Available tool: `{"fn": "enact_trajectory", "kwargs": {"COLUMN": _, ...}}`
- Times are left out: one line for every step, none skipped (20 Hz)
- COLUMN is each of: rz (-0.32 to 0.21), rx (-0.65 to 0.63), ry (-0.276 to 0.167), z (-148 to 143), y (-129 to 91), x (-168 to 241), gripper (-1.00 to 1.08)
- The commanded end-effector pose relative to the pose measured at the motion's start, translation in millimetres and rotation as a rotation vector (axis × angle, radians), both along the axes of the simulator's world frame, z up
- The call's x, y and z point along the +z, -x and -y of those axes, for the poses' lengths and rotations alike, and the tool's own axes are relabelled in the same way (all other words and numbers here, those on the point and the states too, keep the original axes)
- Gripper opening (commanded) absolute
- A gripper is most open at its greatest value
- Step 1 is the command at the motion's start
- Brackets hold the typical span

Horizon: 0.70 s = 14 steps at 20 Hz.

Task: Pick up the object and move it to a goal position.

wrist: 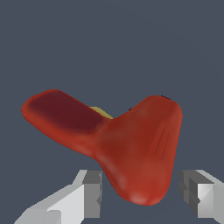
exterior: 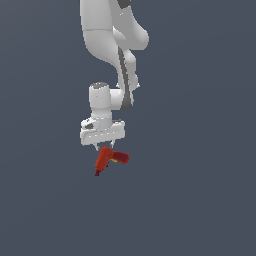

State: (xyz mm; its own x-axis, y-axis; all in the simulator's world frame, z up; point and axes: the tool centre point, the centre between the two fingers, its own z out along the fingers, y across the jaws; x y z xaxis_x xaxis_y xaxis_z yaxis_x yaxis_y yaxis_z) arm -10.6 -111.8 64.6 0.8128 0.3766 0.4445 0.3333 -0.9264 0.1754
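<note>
While our gripper (exterior: pixel 102 145) hangs spread over the toy power drill (exterior: pixel 110 159), fingers (wrist: pixel 89 192) flanking its red body without touching, no table edge shows to place it; closing off-centre, we judge, could twist it loose.

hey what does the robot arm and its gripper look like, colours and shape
The arm is glossy white, built of rounded, bulbous segments with dark grey bands at the joints. It ends in a wide, flat white gripper body. The fingers are blocky and light grey with darker grey inner pads. No cables or markings are visible.
</note>
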Motion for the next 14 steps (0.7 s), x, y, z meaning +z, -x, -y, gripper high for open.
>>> {"fn": "enact_trajectory", "kwargs": {"rz": 0.003, "rx": -0.001, "ry": 0.002, "z": 14, "y": 0, "x": 6, "gripper": -1.0}}
{"fn": "enact_trajectory", "kwargs": {"rz": 0.003, "rx": -0.001, "ry": 0.002, "z": 18, "y": 0, "x": 7, "gripper": -1.0}}
{"fn": "enact_trajectory", "kwargs": {"rz": 0.003, "rx": -0.001, "ry": 0.002, "z": 21, "y": 0, "x": 8, "gripper": -1.0}}
{"fn": "enact_trajectory", "kwargs": {"rz": 0.003, "rx": -0.001, "ry": 0.002, "z": 25, "y": 0, "x": 9, "gripper": -1.0}}
{"fn": "enact_trajectory", "kwargs": {"rz": 0.003, "rx": -0.001, "ry": 0.002, "z": 28, "y": 0, "x": 11, "gripper": -1.0}}
{"fn": "enact_trajectory", "kwargs": {"rz": 0.003, "rx": -0.001, "ry": 0.002, "z": 30, "y": 0, "x": 11, "gripper": -1.0}}
{"fn": "enact_trajectory", "kwargs": {"rz": 0.003, "rx": -0.001, "ry": 0.002, "z": 33, "y": 0, "x": 12, "gripper": -1.0}}
{"fn": "enact_trajectory", "kwargs": {"rz": 0.003, "rx": -0.001, "ry": 0.002, "z": 35, "y": 0, "x": 13, "gripper": -1.0}}
{"fn": "enact_trajectory", "kwargs": {"rz": 0.003, "rx": -0.001, "ry": 0.002, "z": 37, "y": 0, "x": 13, "gripper": -1.0}}
{"fn": "enact_trajectory", "kwargs": {"rz": 0.003, "rx": -0.001, "ry": 0.001, "z": 38, "y": 0, "x": 14, "gripper": -1.0}}
{"fn": "enact_trajectory", "kwargs": {"rz": 0.003, "rx": -0.001, "ry": 0.001, "z": 39, "y": 0, "x": 14, "gripper": -1.0}}
{"fn": "enact_trajectory", "kwargs": {"rz": 0.003, "rx": -0.001, "ry": 0.001, "z": 40, "y": 0, "x": 14, "gripper": -1.0}}
{"fn": "enact_trajectory", "kwargs": {"rz": 0.003, "rx": -0.001, "ry": 0.001, "z": 40, "y": 0, "x": 14, "gripper": -1.0}}
{"fn": "enact_trajectory", "kwargs": {"rz": 0.003, "rx": -0.001, "ry": 0.001, "z": 40, "y": 0, "x": 15, "gripper": -1.0}}
